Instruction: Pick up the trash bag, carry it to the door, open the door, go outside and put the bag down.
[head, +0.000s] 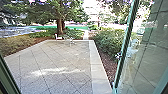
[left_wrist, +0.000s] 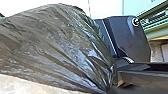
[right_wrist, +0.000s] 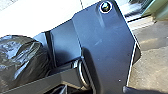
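Left jaws: closed on the trash bag, folds converging there, long axis widening away from them; left arm nearer. Right jaws: state cannot be told. Beyond the jaws: open glass door to the right, paved yard ahead.

From your left wrist view, you see a wide, angular black plate with a round, pale-rimmed fitting near one corner, and a jointed dark bar close beside it. From your right wrist, you face a broad, dark blue-black plate, with a curved silver band beside a long grey bar.
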